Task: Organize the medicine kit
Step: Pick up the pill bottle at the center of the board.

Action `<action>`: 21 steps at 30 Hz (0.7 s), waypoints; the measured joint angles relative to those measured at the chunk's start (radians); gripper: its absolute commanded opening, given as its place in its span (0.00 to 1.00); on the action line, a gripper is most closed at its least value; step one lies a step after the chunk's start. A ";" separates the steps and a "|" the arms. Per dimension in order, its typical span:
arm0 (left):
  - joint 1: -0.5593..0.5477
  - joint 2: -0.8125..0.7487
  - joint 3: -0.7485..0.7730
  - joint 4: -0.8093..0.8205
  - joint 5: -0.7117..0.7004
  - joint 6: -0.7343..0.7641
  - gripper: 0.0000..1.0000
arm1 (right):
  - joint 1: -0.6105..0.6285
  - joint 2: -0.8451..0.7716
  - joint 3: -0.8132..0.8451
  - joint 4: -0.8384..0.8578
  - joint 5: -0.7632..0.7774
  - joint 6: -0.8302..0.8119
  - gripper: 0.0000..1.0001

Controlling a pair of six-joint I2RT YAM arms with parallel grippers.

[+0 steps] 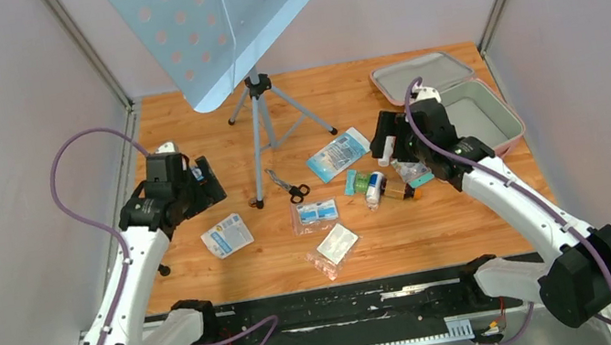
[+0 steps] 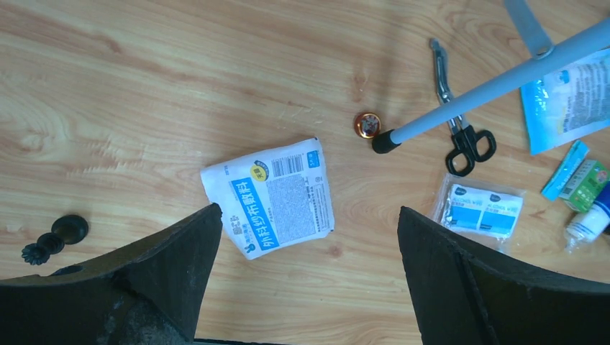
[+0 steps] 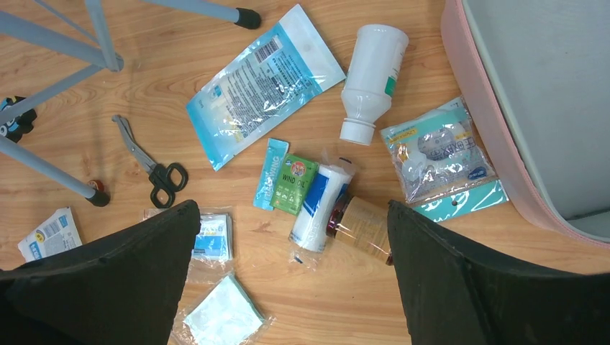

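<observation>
The medicine kit (image 1: 497, 119), a pink zip case with grey lining, lies open at the table's back right; its pink wall (image 3: 489, 122) fills the right wrist view's right side. Loose supplies lie left of it: a white bottle (image 3: 370, 79), a mask packet (image 3: 440, 154), a large blue pouch (image 3: 262, 83), a green sachet (image 3: 293, 183), a white roll (image 3: 320, 205) and a brown bottle (image 3: 363, 226). My right gripper (image 3: 293, 206) hovers open above these, holding nothing. My left gripper (image 2: 309, 212) hangs open and empty above a white-and-blue gauze packet (image 2: 270, 195).
A music stand on a tripod (image 1: 257, 97) stands at the back centre, one leg tip (image 2: 385, 141) near black scissors (image 2: 460, 136). A clear packet of blue pads (image 1: 315, 215) and a clear gauze bag (image 1: 335, 246) lie mid-table. Grey walls enclose the sides.
</observation>
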 measured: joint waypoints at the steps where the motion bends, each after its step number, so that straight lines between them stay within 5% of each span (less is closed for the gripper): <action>1: 0.000 -0.011 0.000 0.001 0.003 0.000 1.00 | 0.000 0.000 0.002 0.000 0.000 0.000 1.00; 15: -0.018 -0.054 -0.039 0.046 0.021 -0.036 1.00 | -0.001 0.000 0.006 -0.016 0.077 0.105 1.00; 21: -0.229 -0.047 -0.131 0.082 0.010 -0.060 1.00 | -0.001 0.000 -0.025 -0.011 -0.038 0.105 0.87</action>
